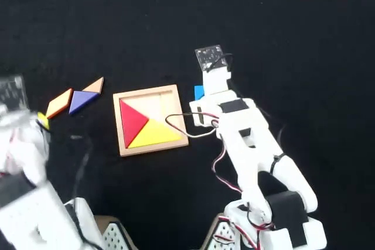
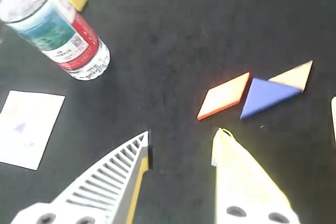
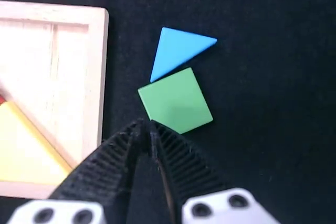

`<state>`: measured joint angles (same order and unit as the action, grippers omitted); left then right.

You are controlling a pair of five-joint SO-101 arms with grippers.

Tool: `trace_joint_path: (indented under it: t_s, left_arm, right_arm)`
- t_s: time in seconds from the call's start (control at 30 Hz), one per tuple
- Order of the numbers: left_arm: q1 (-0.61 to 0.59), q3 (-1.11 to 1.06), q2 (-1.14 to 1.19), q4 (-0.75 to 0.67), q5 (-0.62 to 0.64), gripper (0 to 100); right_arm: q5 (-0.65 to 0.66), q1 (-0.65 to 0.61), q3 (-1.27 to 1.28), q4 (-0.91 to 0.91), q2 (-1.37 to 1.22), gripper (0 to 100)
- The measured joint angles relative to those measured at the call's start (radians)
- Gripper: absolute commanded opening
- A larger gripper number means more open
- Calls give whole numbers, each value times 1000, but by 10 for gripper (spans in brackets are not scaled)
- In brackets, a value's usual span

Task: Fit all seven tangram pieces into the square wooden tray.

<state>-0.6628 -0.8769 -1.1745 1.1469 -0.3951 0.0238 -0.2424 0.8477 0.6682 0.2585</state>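
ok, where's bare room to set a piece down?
Free: in the tray, the half bordered by the red triangle and yellow triangle; black cloth beyond its far rim. Crowded: its right side, with light-blue triangle, green square and right gripper; three pieces on its left.

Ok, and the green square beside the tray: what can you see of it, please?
The green square is a thin flat tile, plain matt green, whole. It lies flat on the black cloth, outside the wooden tray and apart from it, turned askew to its rim. The light blue triangle touches one edge. The right gripper, shut, is at one corner; contact is unclear.
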Motion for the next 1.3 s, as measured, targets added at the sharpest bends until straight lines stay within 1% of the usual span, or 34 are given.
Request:
trace_joint_path:
  t_s: [0.1, 0.27, 0.33, 0.4, 0.47, 0.53, 0.63, 0.73, 0.8, 0.87, 0.97, 1.03, 1.23, 1.3]
  left_arm:
    - [35, 173, 245, 77, -80, 198]
    - [178, 446, 617, 316, -258, 196]
    - [216, 517, 718, 350, -318, 195]
    - [236, 574, 793, 354, -381, 195]
    - [241, 605, 853, 325, -456, 195]
    - [239, 611, 904, 252, -532, 195]
    - [209, 611, 979, 77, -612, 198]
    - [161, 574, 1057, -123, -661, 200]
    - [141, 563, 1106, -190, -700, 213]
    - [129, 563, 1137, -192, -760, 256]
    - [127, 563, 1169, -140, -872, 316]
    - [127, 583, 1186, -115, -885, 336]
    - [127, 677, 1258, -107, -891, 338]
    - [127, 713, 1306, -107, -927, 337]
  right_arm:
    - [0, 0, 0, -3, 0, 12]
    - [0, 0, 0, -5, 0, 12]
    - [0, 0, 0, -5, 0, 12]
    - [0, 0, 0, -5, 0, 12]
    - [0, 0, 0, -5, 0, 12]
    - [0, 0, 0, -5, 0, 12]
    - [0, 0, 0, -5, 0, 12]
    - [28, 0, 0, -5, 0, 12]
    - [38, 0, 0, -5, 0, 12]
    - [41, 0, 0, -5, 0, 12]
    - [41, 0, 2, -20, 0, 12]
    - [41, 0, 26, -48, 0, 12]
    - [41, 0, 66, -117, 0, 12]
    - [41, 0, 66, -120, 0, 12]
